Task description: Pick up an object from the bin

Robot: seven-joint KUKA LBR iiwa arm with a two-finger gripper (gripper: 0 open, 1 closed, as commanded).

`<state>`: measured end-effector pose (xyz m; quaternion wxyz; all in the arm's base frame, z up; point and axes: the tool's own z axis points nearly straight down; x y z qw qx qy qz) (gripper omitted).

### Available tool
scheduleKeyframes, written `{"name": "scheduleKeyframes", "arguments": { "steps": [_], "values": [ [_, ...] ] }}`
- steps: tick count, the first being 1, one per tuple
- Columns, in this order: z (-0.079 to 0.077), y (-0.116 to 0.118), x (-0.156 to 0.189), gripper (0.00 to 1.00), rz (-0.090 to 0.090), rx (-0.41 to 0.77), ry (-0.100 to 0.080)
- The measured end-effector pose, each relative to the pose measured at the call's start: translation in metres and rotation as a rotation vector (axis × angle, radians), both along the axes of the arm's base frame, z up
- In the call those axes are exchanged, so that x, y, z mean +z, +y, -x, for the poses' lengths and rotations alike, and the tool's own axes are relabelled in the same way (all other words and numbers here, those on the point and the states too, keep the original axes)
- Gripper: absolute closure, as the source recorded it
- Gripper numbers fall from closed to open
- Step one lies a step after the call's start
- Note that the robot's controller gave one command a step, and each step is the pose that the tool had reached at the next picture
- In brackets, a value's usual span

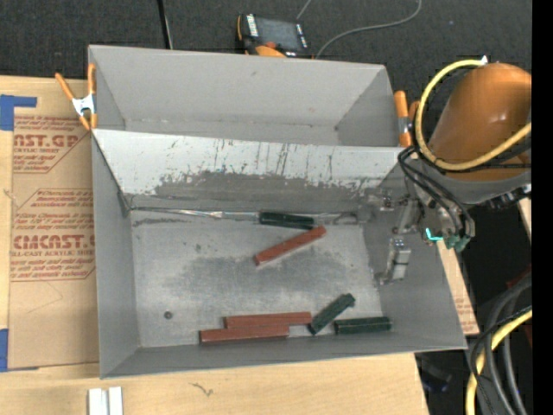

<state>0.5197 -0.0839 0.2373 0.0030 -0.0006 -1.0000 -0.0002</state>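
Though near a slim, dark-green rectangular bar (363, 324), gripper (393, 264), its state unclear.

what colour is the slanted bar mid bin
The slanted bar is reddish brown, best in the camera view.

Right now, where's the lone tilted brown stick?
In the camera view the tilted brown stick lies mid-bin toward the back, just in front of a dark green stick, with the end effector apart on its right in the view.

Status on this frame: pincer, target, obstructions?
Pincer by right wall of bin, over bare floor. Nearest: tilted dark green bar, front right. Nothing in between.
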Motion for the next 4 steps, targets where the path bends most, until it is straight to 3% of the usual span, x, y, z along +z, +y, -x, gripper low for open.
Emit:
{"name": "scheduleKeyframes", "arguments": {
  "steps": [1, 2, 3, 4],
  "values": [
    [0.023, -0.027, -0.171, 0.00, -0.001, 0.056, 0.001],
    [0.036, 0.011, -0.166, 0.00, 0.001, 0.138, -0.016],
    [0.038, 0.010, -0.166, 1.00, 0.000, 0.136, -0.003],
    [0.032, 0.009, -0.010, 1.00, 0.002, 0.193, -0.015]
  ]
}}
